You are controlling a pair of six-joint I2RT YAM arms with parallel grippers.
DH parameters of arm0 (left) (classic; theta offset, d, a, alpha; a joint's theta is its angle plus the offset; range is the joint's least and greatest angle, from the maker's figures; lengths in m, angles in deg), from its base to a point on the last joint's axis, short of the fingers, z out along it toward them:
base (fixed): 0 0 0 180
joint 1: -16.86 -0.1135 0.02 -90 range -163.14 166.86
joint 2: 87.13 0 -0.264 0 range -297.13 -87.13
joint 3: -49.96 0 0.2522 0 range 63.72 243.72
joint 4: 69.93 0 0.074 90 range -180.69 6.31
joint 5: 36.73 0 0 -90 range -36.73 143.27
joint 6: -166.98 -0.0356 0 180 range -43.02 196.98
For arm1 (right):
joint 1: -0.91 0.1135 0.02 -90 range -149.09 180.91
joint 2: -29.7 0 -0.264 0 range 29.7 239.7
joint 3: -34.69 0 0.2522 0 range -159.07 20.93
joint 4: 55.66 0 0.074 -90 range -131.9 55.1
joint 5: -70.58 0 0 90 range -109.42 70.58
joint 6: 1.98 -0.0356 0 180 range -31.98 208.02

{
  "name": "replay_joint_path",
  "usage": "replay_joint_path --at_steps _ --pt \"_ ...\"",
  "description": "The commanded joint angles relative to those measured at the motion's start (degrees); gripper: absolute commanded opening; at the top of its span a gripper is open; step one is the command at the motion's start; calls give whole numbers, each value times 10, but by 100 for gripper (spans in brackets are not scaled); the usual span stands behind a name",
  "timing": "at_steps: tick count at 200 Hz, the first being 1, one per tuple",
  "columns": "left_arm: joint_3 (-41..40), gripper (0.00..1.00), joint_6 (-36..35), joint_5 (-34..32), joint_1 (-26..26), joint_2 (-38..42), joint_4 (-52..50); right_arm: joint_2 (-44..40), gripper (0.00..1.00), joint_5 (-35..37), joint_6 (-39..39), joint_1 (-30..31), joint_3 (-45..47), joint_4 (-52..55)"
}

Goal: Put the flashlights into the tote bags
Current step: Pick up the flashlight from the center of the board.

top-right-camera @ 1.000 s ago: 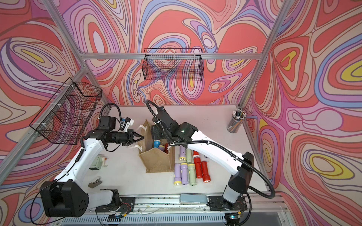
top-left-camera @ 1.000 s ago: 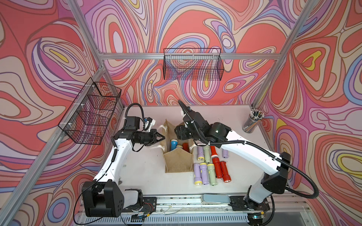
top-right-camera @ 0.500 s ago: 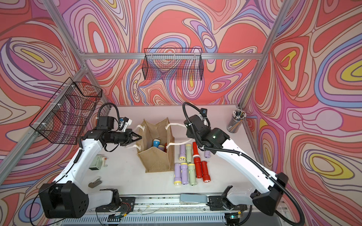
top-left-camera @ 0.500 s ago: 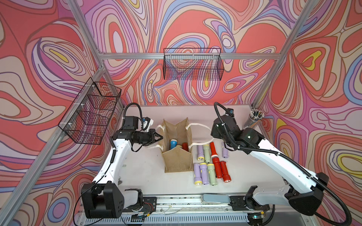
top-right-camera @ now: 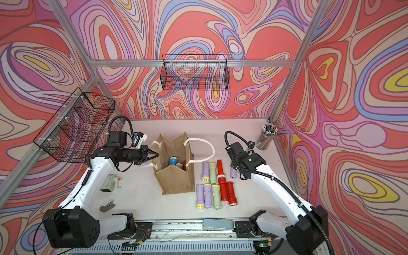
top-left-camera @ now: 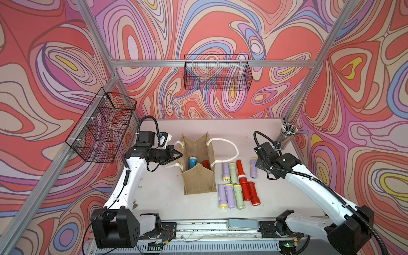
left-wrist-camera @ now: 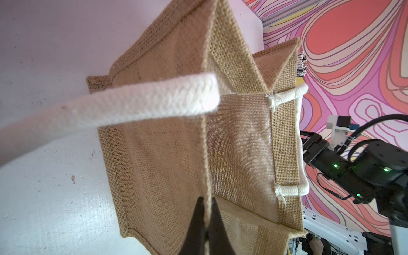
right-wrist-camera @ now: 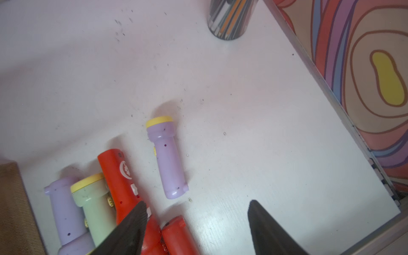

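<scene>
**ITEM: flashlights** (top-left-camera: 238, 196). Small moulded plastic torches in lilac, pale green and red, several with yellow heads.

**Location:** About eight lie on the table (top-left-camera: 167, 194) just beside the tote bag, in two rough rows with bodies touching or nearly so. One lone lilac flashlight (right-wrist-camera: 166, 159) lies apart from the rows, on the right arm's side. A blue flashlight (top-left-camera: 192, 162) and a red one sit inside the bag.

**Handling (judged):** Light, rigid and smooth-skinned, so apt to roll or slip. Take one across the straight barrel, between the flared head and the tail. The lone lilac one has free table on both flanks; the packed ones leave a finger little room.

**CONTAINER: tote bag** (top-left-camera: 199, 181). Tan jute, boxy, standing upright with its mouth open. The white rope handles (left-wrist-camera: 141, 103) droop outward. The cloth is soft and its walls are likely to sag unless held.

**HOLDERS:**
- The left gripper (left-wrist-camera: 206, 212) is pinched tight on the rim of the bag's wall (apparently to steady the mouth).
- The right gripper (right-wrist-camera: 197, 204) has its jaws spread wide with nothing between them. It hovers over the table near the lone lilac flashlight's tail.

**SURROUNDINGS:** A pencil cup (top-left-camera: 286, 134) stands in the far corner, and two black wire baskets (top-left-camera: 217, 75) hang on the frame.
</scene>
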Motion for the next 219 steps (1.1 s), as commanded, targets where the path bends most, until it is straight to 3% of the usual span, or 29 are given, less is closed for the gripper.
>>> replay_joint_path --at_steps 1,117,219 --pt "18 5 -13 11 -4 7 -4 24 76 -60 20 -18 28 -31" --pt "15 5 -14 8 -4 -4 -4 155 75 -227 162 -67 90 -233" --pt "14 5 -8 5 -4 -16 -1 214 69 -209 180 -85 103 -256"
